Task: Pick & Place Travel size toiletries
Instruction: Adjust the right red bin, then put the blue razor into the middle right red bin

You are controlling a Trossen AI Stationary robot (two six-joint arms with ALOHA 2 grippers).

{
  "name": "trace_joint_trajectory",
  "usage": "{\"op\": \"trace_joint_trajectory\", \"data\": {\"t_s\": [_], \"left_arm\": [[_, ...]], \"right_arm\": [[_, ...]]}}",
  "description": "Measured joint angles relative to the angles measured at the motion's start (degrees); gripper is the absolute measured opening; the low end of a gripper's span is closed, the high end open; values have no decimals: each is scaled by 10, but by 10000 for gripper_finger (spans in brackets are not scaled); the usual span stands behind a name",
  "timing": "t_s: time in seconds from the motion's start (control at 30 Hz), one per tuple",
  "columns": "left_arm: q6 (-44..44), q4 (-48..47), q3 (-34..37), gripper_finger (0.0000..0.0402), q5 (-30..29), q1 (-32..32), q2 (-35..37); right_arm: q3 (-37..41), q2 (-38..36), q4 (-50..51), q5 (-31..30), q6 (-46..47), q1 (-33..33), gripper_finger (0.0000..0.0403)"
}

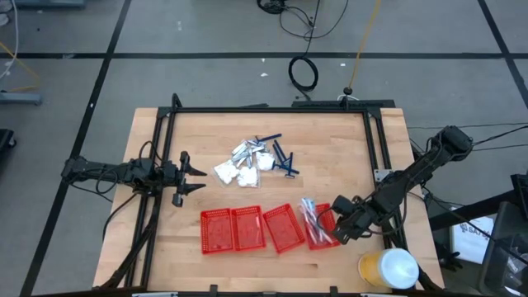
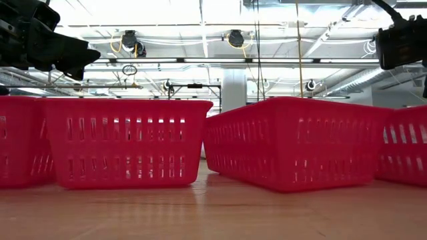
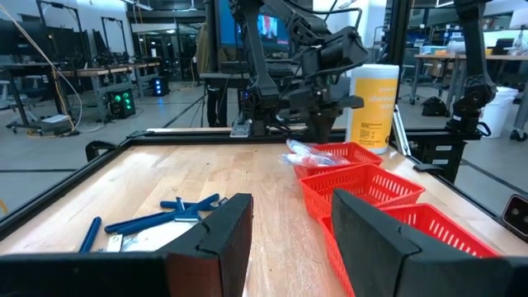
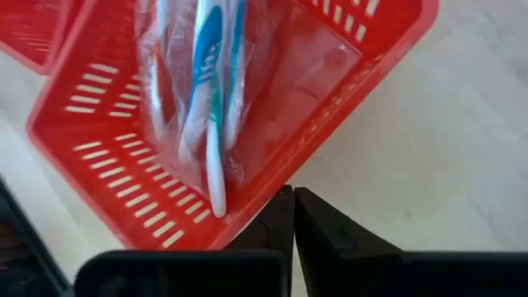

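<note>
Toiletries (image 1: 257, 159) lie piled at the counter's (image 1: 330, 140) upper centre, wrapped toothbrushes (image 4: 206, 91) fill the rightmost red basket (image 1: 321, 227), right claw (image 1: 345, 221) pressed together beside it, left claw (image 1: 191, 177) apart at left.

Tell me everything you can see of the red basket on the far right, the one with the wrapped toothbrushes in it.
The rightmost red basket is plastic-looking, rectangular, with slotted mesh walls and a solid floor, upright on the wooden table, last in a row of four. Clear-wrapped toothbrushes, white with blue and teal, lie lengthwise inside, resting on the floor and against one end wall. The right gripper sits at its rim by one corner, fingers shut together and holding nothing.
</note>
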State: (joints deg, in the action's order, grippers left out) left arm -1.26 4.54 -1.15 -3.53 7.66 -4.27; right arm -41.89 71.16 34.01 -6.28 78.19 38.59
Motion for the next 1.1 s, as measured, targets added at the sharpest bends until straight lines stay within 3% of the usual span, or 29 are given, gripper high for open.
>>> {"op": "trace_joint_trajectory", "data": {"t_s": [0.53,0.77,0.93,1.1], "left_arm": [[0,0,0,166,0,0,0],[0,0,0,166,0,0,0],[0,0,0,166,0,0,0],[0,0,0,166,0,0,0]], "right_arm": [[0,0,-76,-31,-34,0,0],[18,0,-153,-44,-77,0,0],[19,-15,-165,-71,-119,1,0],[19,-45,-233,-86,-221,1,0]]}}
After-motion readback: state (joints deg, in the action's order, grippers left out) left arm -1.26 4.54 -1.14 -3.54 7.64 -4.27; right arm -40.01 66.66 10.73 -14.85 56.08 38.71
